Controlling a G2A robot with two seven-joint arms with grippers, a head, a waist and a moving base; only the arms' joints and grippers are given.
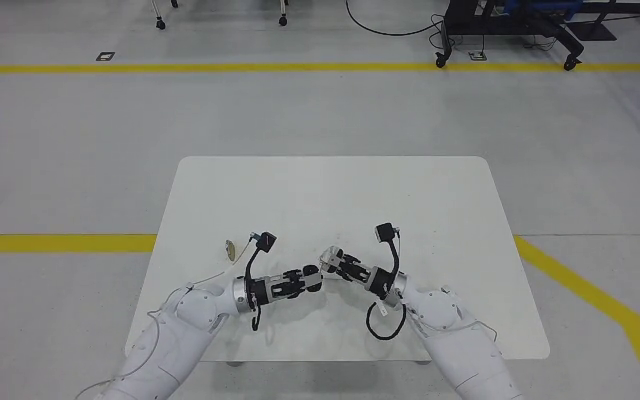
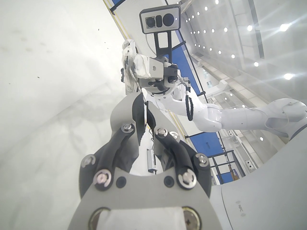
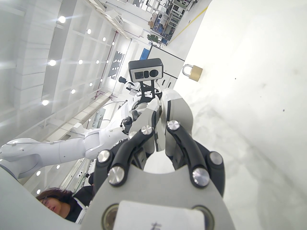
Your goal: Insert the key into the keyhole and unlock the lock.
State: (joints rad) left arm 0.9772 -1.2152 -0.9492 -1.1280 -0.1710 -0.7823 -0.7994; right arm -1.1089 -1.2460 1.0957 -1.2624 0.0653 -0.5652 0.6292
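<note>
Left hand (image 2: 144, 111) and right hand (image 3: 160, 113) tip to tip, both closed, contents unclear.

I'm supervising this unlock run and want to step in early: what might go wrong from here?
1. The left gripper and right gripper meet tip to tip over the table; they may knock together.
2. The brass padlock lies loose on the white table, held by nothing, so a key pushed at it may just slide it.
3. I cannot make out a key in either gripper; a thin grip may slip.
</note>
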